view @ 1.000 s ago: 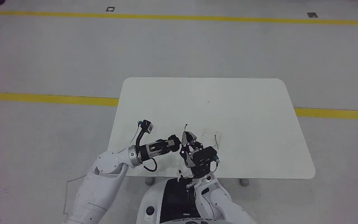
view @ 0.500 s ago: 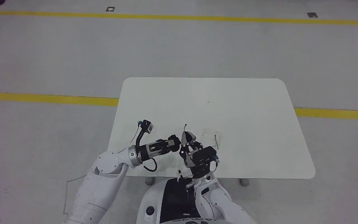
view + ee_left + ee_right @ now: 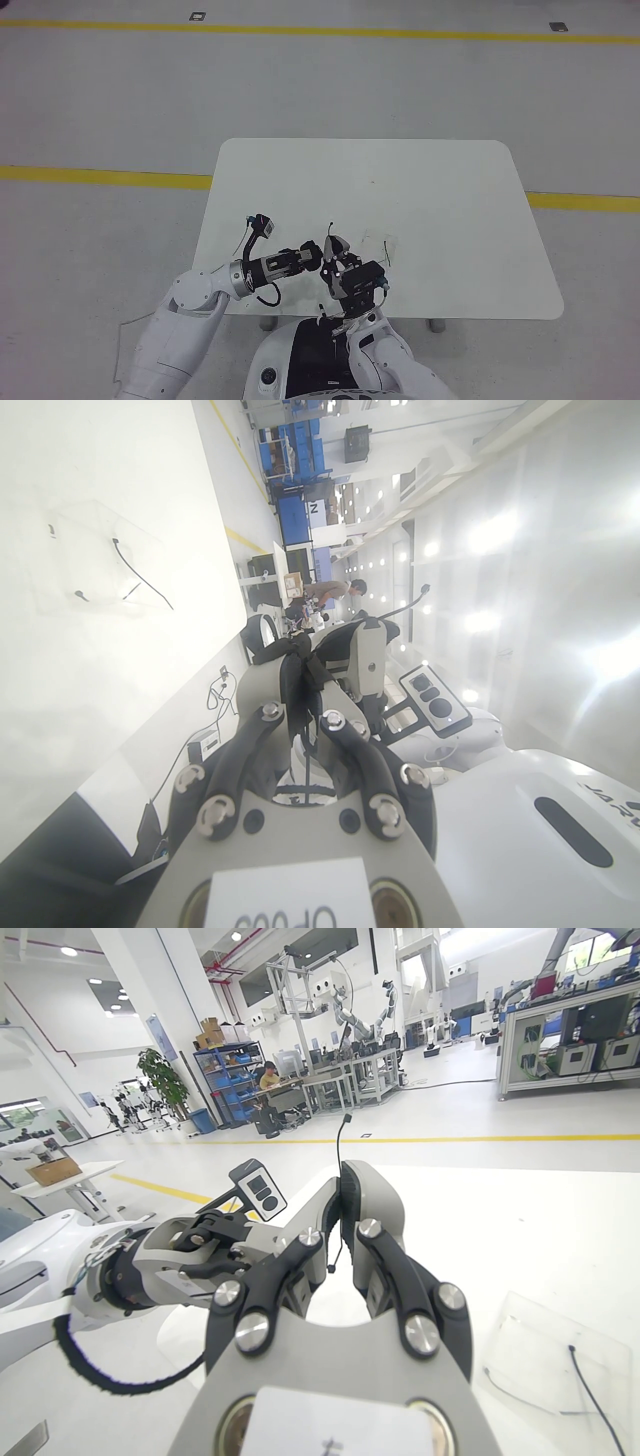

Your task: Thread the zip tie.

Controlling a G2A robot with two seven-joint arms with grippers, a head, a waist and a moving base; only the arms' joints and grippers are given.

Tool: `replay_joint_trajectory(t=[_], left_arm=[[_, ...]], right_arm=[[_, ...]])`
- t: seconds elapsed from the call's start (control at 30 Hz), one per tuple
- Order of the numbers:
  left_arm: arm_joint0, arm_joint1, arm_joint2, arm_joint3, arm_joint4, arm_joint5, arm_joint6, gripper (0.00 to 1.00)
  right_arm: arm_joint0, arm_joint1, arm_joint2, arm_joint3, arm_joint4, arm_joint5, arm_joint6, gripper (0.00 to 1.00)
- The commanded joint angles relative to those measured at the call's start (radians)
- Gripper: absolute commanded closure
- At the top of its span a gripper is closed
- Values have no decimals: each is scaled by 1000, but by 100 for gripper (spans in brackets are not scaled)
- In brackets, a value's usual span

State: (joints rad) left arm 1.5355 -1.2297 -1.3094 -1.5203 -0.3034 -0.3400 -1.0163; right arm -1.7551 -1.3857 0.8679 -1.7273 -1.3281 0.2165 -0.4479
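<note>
a shallow clear tray [image 3: 525,1318] lies flat on the white surface [image 3: 430,190], near its front edge and just beside the two grippers. in it lies a long black tie [image 3: 592,1390], thin and slightly curved, with a small head at one end. the left wrist view also shows two short black bits [image 3: 80,594] in the tray, too small to tell what they are.

the zip tie [image 3: 340,1148] is off the surface, held upright in the right gripper [image 3: 344,1188]. its fingers are clenched on the middle of the tie. it is a thin black strip: the small square head stands clear above the fingertips, and the other end hangs free in the gap behind them.

the left gripper [image 3: 295,670] sits right against the right gripper's side, above the front edge of the surface. its black-padded fingers are pressed together, and a thin black strand [image 3: 306,760] runs from between them back toward the palm. i cannot tell whether this is a second tie.

from above, the two grippers meet tip to tip, with the tray just past the right one.

the surface is a plain white rounded rectangle on a pale grey floor crossed by yellow lines [image 3: 300,30]. behind it the room is a bright workshop hall, with blue shelving [image 3: 225,1073], a potted plant [image 3: 160,1078], metal-framed benches and white pillars.
</note>
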Motion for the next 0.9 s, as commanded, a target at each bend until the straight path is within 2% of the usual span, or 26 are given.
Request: replay_joint_trajectory(t=[0.0,0.2,0.5,0.6,0.87], left_arm=[[0,0,0,0,0,0,0,100],[0,0,0,0,0,0,0,100],[0,0,0,0,0,0,0,100],[0,0,0,0,0,0,0,100],[0,0,0,0,0,0,0,100]], right_arm=[[-1,0,0,-1,-1,0,1,100],[-2,0,2,-2,5,-12,5,100],[-7,5,7,-14,42,-90,16,100],[-9,7,10,-14,35,-89,25,100],[-9,5,16,-11,8,-32,28,100]])
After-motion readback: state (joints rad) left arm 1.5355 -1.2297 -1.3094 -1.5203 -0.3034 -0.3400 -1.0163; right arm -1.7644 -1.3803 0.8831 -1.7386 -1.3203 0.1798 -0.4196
